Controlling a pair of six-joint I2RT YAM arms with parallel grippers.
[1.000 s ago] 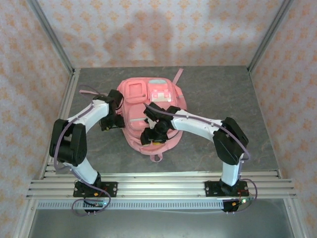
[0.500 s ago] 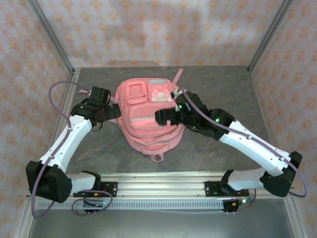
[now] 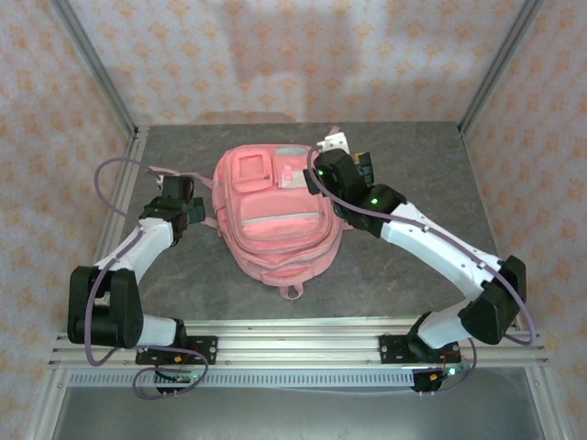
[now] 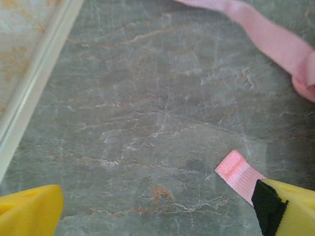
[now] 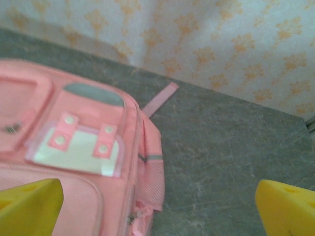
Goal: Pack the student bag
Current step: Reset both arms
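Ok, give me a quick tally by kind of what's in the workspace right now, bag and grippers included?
Pink student bag: 1
Grippers: 2 (left gripper, right gripper, both open and holding nothing)
Total: 3

Left pincer and right pincer opened, leaving bag.

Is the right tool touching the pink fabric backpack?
No. In the right wrist view the open right tool has one yellow finger overlapping the pink fabric backpack, but the tool is well above it.
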